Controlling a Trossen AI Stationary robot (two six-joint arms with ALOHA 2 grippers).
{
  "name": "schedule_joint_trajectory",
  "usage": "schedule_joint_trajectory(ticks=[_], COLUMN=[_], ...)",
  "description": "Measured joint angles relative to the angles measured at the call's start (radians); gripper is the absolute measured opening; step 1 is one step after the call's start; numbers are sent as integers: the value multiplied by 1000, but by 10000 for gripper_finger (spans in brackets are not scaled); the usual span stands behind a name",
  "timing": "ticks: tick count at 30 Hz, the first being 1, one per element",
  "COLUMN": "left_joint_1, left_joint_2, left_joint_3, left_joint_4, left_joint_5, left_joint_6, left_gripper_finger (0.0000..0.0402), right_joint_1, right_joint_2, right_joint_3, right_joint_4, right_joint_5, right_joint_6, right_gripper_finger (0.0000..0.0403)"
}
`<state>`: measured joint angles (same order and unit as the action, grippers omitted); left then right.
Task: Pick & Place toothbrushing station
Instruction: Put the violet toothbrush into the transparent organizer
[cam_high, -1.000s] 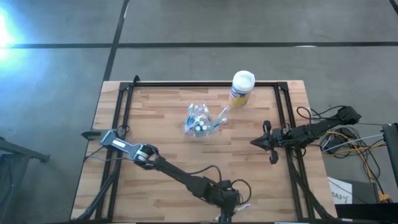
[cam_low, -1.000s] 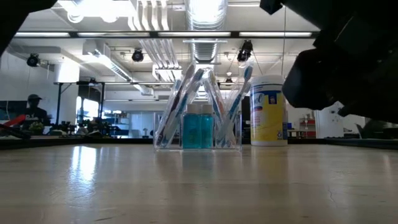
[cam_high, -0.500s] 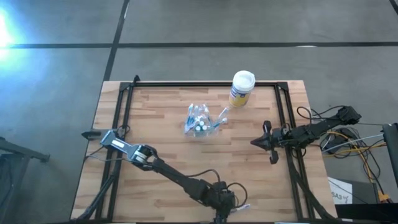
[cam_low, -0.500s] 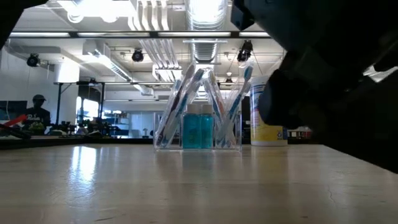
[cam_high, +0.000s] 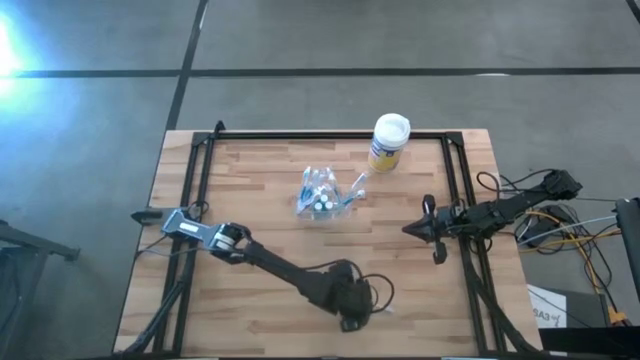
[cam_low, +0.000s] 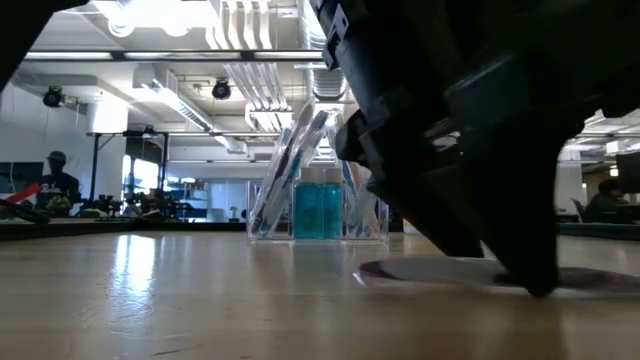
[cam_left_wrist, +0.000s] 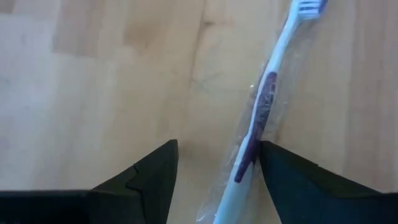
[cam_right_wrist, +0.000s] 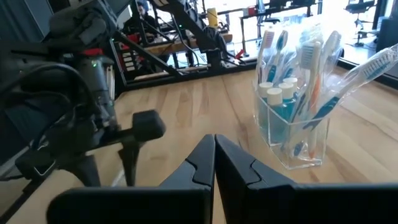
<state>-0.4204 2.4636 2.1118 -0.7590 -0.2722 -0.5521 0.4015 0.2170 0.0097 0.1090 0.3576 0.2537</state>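
The toothbrushing station (cam_high: 322, 192) is a clear plastic holder with toothbrushes and blue bottles. It stands on its base at the table's middle far part and also shows in the low view (cam_low: 318, 195) and the right wrist view (cam_right_wrist: 292, 118). My left gripper (cam_left_wrist: 217, 186) is open and low over the table near its front edge (cam_high: 349, 318). A wrapped toothbrush (cam_left_wrist: 261, 112) with a purple grip lies flat on the wood between its fingers, close to one finger. My right gripper (cam_high: 412, 229) is shut and empty at the right, clear of the holder. My left gripper's fingers point down at the table and stand on either side of the wrapped toothbrush's handle end (cam_left_wrist: 239, 168). The toothbrush lies flat on the wood, along the gap between the fingers. Whether the nearer finger (cam_left_wrist: 292, 177) touches the wrapper, I cannot tell.
A yellow canister with a white lid (cam_high: 388, 142) stands at the far edge, right of the holder. A black frame (cam_high: 330, 135) runs along the table's edges. The left arm (cam_low: 460, 130) fills much of the low view. People and desks show in the room behind.
My left gripper has come down to the table top near the front edge and shifted a little toward the table's left and far side. In the low view it now hides the yellow canister. My right arm and the holder have kept still.
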Motion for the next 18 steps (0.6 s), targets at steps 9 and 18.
schedule_joint_trajectory(ticks=[9,18], left_joint_1=[2,42], left_joint_2=[-73,-65], left_joint_3=[15,-19], left_joint_4=[15,29], left_joint_5=[22,160], left_joint_6=[194,218], left_gripper_finger=[229,229], right_joint_1=[0,0], right_joint_2=[1,1], right_joint_3=[-1,-1], right_joint_4=[1,6], right_joint_5=[0,0], right_joint_6=[-2,-2], right_gripper_finger=[8,8])
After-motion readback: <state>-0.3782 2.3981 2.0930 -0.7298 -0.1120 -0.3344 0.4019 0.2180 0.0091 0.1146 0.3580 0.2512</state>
